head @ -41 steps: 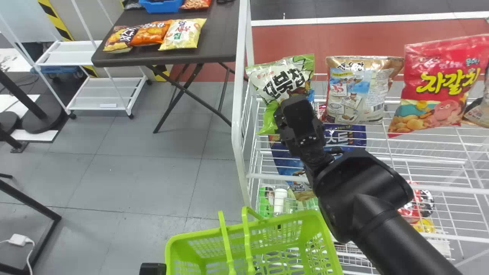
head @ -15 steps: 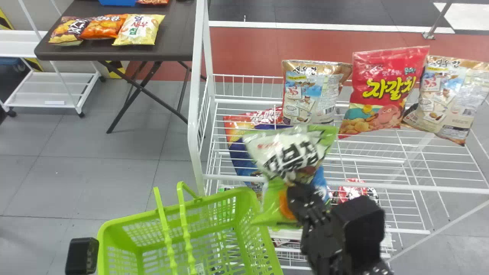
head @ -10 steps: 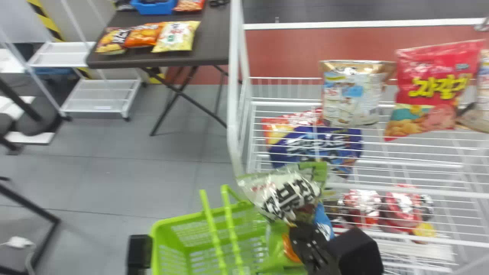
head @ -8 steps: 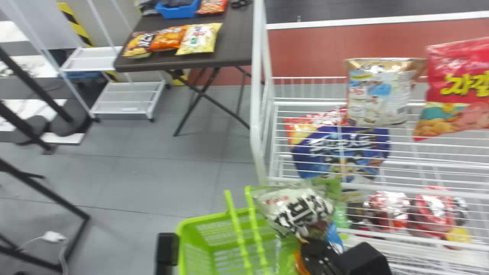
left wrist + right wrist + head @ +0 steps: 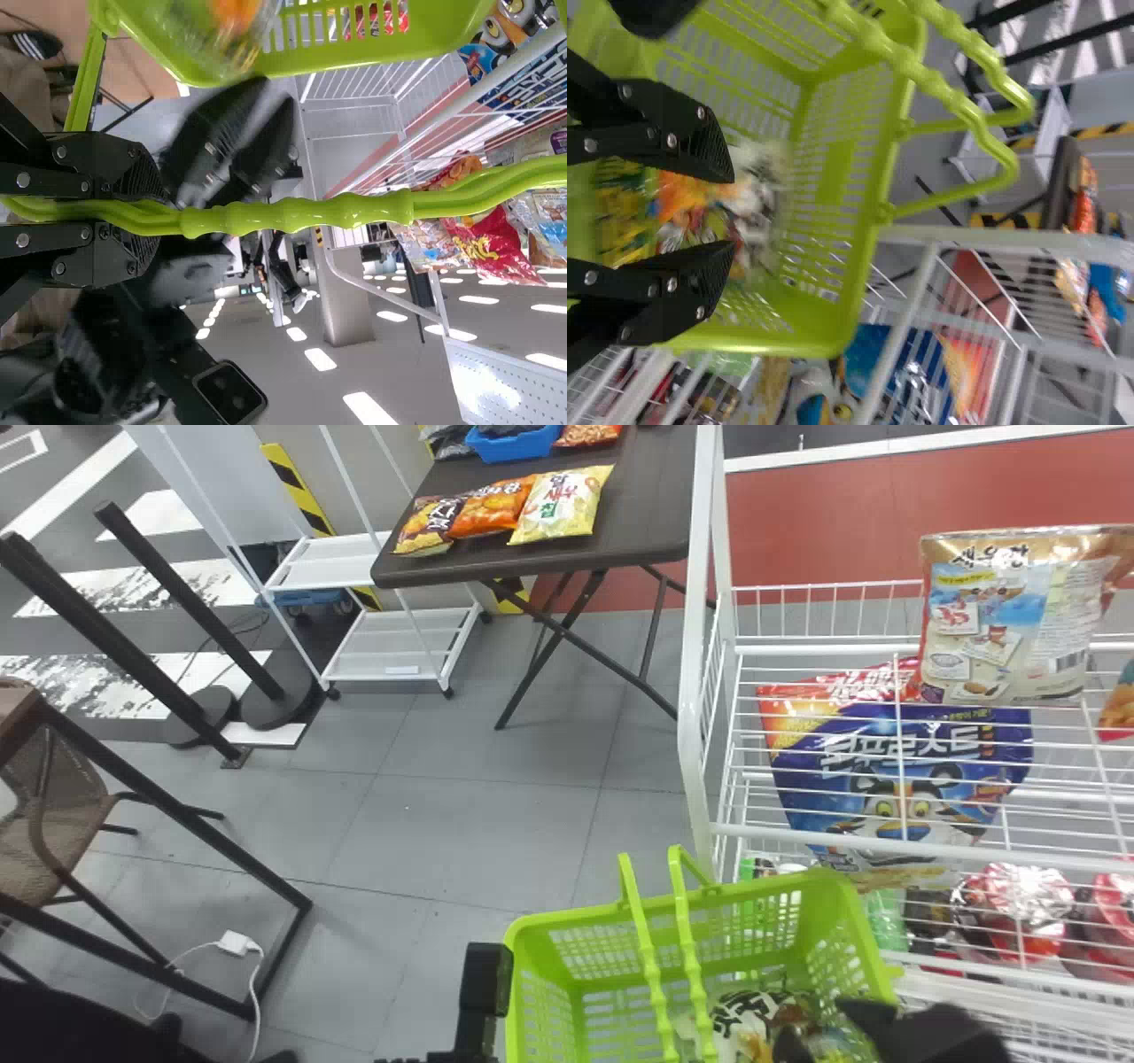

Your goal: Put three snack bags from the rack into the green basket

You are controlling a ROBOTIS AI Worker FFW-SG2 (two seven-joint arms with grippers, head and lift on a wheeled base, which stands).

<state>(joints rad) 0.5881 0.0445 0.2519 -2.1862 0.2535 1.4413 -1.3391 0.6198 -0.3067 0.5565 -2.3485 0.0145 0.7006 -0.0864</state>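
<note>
The rack stands beside the green basket. The left gripper clasps the basket's handles, best held steady. The right gripper, fingers spread in release within the basket, should lift straight out without snagging. The snack bag, pale with bold black lettering, lies in the basket.

Basket: lime green, slotted lattice walls. Bag inside: white, black lettering. Rack: white wire grid. Upright rack bag: gold top, blue and white panels. Lower rack bag: deep blue, white lettering, cartoon animal face. Table: dark brown. Wall strip: yellow-black diagonal stripes.
</note>
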